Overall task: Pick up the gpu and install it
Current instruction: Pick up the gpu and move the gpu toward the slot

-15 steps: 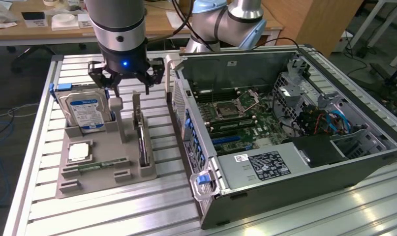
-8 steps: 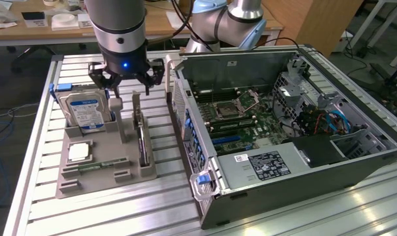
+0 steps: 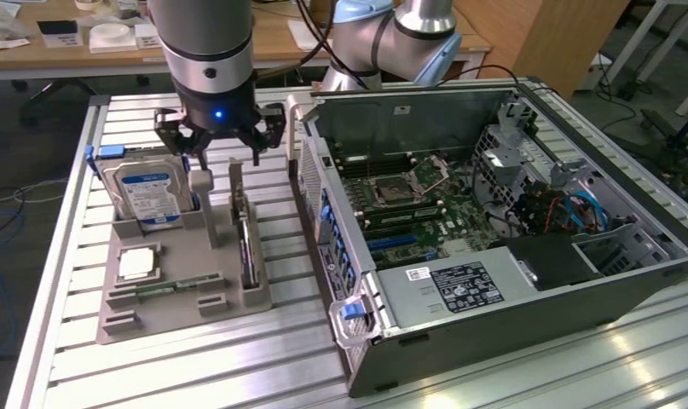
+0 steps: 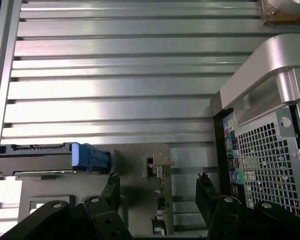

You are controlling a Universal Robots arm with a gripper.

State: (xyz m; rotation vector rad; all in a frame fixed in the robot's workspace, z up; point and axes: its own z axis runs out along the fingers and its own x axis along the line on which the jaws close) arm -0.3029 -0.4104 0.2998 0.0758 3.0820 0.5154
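The arm [image 3: 211,51] hung down at a slight tilt with its pincer [image 3: 223,152] spread wide, gripping nothing. Directly under the pincer the graphics card [image 3: 244,234] stood on edge in a grey tray [image 3: 173,311], a finger [image 4: 111,186] clear of each face. The pincer's body cut off the card's near end in the wrist view. A hard drive [image 3: 150,194] flanked the pincer on one side and the open computer case [image 3: 492,281] on the other, with bare desk [image 4: 115,75] beyond.

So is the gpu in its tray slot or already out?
In the slot: the gpu stands edge-on in the grey tray, with the open gripper above it.
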